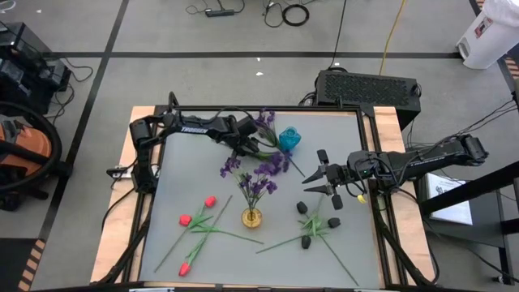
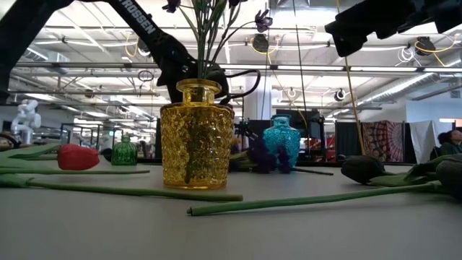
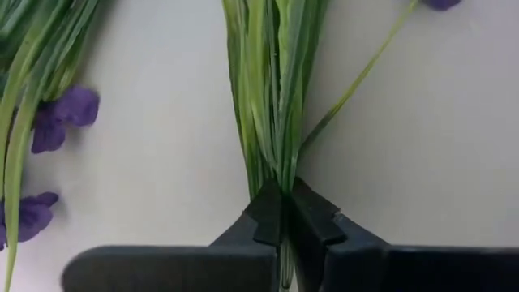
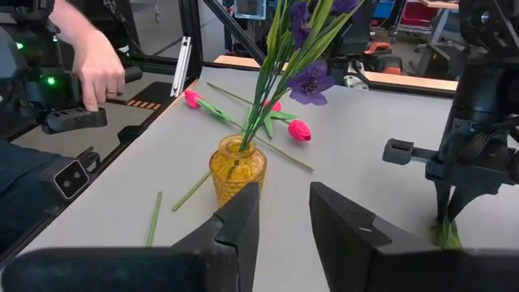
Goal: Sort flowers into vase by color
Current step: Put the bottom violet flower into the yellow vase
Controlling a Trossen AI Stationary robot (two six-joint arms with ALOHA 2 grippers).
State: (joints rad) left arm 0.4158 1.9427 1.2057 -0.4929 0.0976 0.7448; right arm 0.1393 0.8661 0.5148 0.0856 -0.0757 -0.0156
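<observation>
1. The grey table [image 1: 178, 195] is carrying everything, with both dark arms reaching in over it
2. The left gripper [image 1: 243, 144] is working at the far side, pinching shut on the green stems of a purple spray [image 3: 272, 89] lying on the table beside the blue vase [image 1: 289, 139]
3. The right gripper [image 1: 318, 177] is hanging over the right half with its fingers parted, grasping nothing
4. The yellow vase [image 1: 251, 216] is standing near the front middle, already holding purple flowers [image 1: 263, 172]
5. Red tulips [image 1: 197, 219] are lying left of it, black-headed blooms [image 1: 312, 223] to its right
6. A person's hand [image 4: 99, 69] is resting on a device beyond the table edge
</observation>
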